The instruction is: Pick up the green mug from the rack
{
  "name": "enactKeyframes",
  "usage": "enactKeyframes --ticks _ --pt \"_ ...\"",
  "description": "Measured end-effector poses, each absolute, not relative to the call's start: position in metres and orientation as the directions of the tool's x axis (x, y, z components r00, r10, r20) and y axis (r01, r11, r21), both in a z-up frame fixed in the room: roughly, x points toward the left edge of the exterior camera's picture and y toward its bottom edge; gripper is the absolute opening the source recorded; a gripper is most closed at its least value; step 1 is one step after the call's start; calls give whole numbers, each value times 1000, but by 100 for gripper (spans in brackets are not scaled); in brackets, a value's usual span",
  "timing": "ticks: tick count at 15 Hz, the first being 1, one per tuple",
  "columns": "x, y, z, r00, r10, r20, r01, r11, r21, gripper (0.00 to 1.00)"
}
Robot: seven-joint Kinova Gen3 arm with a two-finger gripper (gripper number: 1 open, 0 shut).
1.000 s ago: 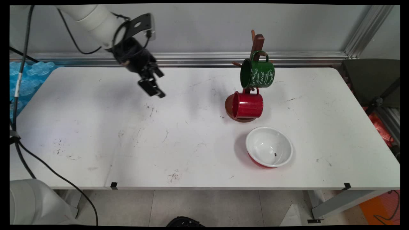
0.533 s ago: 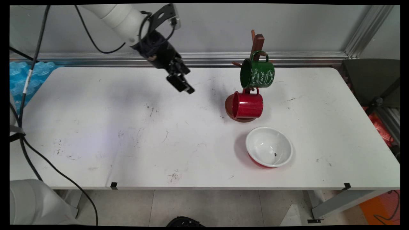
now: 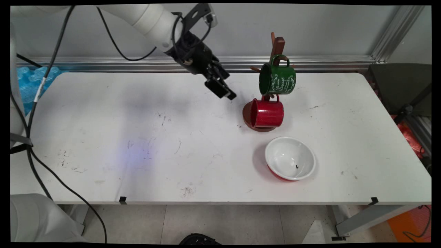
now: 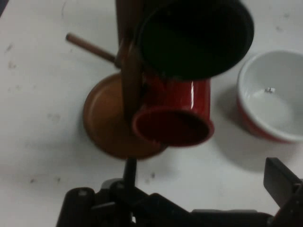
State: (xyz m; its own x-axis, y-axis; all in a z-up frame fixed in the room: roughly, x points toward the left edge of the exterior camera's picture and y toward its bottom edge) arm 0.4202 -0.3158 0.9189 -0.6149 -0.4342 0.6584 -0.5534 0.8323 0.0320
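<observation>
Gripper empty, fingers apart, angled down toward red mug on mug tree.

Even bright light; soft blurred hand view.

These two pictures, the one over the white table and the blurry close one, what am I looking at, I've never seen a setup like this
The white jointed machine is a robot arm ending in a black two-finger gripper. The wide picture comes from a fixed camera above the table's near side. The close one comes from a camera on the hand, looking along the gripper at the same things.

On the white table stands a brown wooden mug tree. A green mug hangs high on it, a red mug hangs lower, just above its round base. In front of it sits a bowl, white inside, red outside.

The gripper holds nothing. It hangs in the air just left of the mug tree, touching none of these.
</observation>
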Motion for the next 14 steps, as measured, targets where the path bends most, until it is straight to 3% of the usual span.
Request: enactKeyframes --ticks 14 --pt "387 -323 905 -532 -440 723 -557 825 92 100"
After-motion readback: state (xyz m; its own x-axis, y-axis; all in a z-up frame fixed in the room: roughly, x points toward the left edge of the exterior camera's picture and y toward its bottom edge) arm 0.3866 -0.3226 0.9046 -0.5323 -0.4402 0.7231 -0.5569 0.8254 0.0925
